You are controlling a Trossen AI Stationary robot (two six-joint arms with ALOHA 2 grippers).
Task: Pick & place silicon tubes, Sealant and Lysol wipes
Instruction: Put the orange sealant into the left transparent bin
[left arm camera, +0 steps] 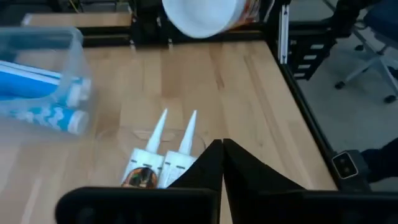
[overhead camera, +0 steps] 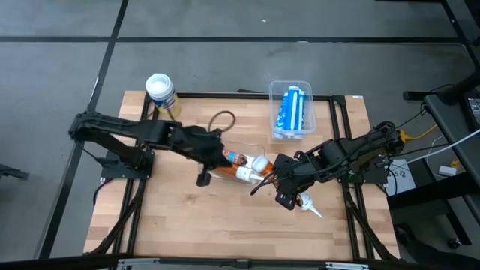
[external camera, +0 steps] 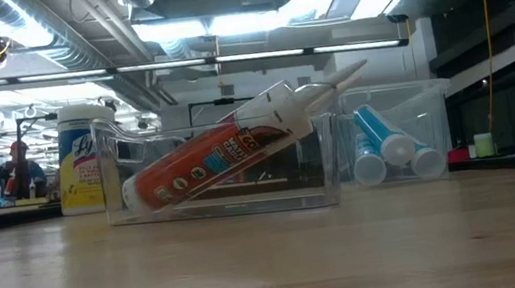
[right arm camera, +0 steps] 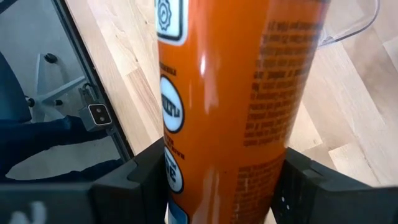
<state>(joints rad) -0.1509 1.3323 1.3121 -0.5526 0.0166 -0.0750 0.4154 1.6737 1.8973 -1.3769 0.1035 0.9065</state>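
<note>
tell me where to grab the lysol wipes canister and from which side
Grip the Lysol wipes around the yellow-labelled body, just below the white lid, coming in level from the middle of the table. It stands upright at the back left corner, so its round sides are open to a side grasp there.

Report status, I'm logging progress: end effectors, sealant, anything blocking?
Right end effector shut on orange sealant tube, beside centre bin. Left end effector shut, empty, at that bin. Lysol wipes upright, far-left corner. No obstruction seen.

floor [overhead camera: 225,22]: grey, dark seams | ceiling [external camera: 248,4]: ducts, strip lights (lit) | table [overhead camera: 225,217]: pale wood
</note>
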